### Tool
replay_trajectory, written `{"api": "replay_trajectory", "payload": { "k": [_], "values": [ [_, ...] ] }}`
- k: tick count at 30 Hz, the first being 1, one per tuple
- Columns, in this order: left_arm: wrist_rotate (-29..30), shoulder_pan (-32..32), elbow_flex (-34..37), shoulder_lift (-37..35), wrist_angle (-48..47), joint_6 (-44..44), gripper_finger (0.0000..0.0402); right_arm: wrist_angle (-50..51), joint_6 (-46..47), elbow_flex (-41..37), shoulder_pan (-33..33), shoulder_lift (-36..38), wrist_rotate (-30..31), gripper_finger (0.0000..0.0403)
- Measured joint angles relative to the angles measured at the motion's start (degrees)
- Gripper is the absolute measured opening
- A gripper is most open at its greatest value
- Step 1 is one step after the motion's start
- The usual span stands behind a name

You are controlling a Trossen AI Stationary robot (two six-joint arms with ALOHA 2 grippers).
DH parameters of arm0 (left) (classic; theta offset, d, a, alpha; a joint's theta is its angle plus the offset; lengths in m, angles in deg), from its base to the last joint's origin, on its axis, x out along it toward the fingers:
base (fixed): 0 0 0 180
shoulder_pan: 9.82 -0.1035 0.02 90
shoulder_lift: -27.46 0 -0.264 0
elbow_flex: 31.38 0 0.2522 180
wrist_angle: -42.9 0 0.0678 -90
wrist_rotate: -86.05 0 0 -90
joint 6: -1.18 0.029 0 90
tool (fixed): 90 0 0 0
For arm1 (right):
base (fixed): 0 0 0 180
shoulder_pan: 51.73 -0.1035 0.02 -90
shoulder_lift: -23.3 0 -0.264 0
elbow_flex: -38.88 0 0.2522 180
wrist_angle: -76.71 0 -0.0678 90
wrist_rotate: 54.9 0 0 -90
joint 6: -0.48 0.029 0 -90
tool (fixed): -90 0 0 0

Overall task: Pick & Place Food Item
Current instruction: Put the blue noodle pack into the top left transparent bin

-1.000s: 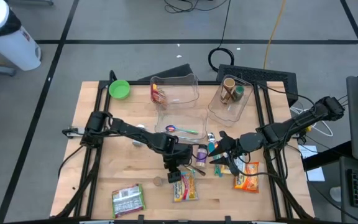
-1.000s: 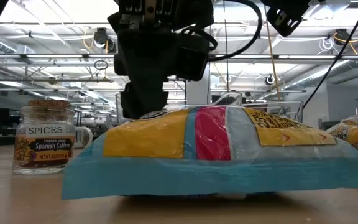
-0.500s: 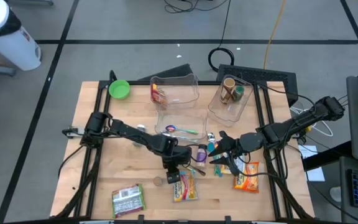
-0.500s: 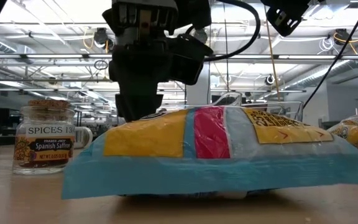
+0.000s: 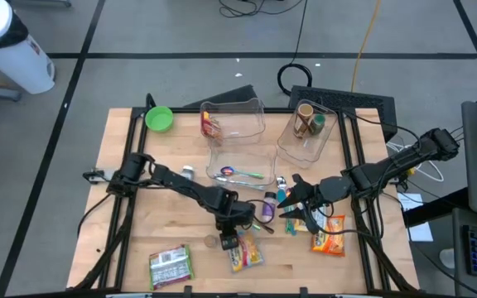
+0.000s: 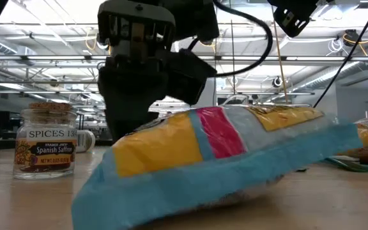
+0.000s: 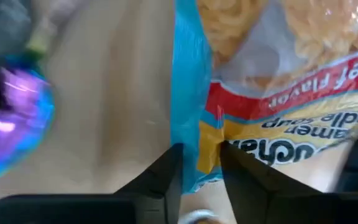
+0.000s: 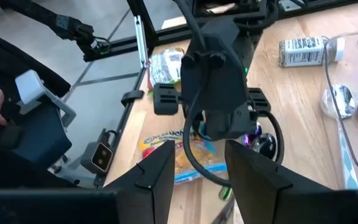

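While the right gripper (image 5: 292, 204) hangs part open, the left gripper (image 7: 199, 163) is closing around the noodle packet's (image 6: 229, 150) blue edge, low over the table beside the spice jar (image 6: 45, 140).

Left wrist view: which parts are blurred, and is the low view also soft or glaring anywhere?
Left wrist view: the purple object at the edge is blurred, while the noodle packet print reads fairly well. Low view: the packet's near blue edge is soft, the spice jar label is sharp, and the ceiling lights behind glare brightly.
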Motion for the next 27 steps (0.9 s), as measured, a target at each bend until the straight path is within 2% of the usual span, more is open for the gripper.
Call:
{"api": "replay_trajectory", "payload": {
  "k": [6,8,13,18,27],
  "values": [
    [0.23,0.02,0.2,-0.39,0.02,0.24,0.0022,0.09,0.11,-0.02,0.0,0.01,-0.02,0.0132],
    [-0.43,-0.43,0.2,-0.63,-0.07,0.35,0.0008,0.16,0.0,-0.02,0.0,0.0,0.0,0.0132],
    [-2.75,-1.36,0.24,-2.15,-1.23,0.78,0.0004,0.17,-0.04,-0.02,0.0,0.01,-0.01,0.0132],
    [-2.68,-1.33,0.24,-5.9,-1.59,1.65,0.0003,0.13,-0.49,-0.02,0.0,0.02,0.0,0.0132],
    [3.06,-1.51,0.24,-16.32,-1.63,0.5,0.0002,-0.37,0.66,-0.02,1.24,0.01,-0.08,0.0132]
  ]
}}
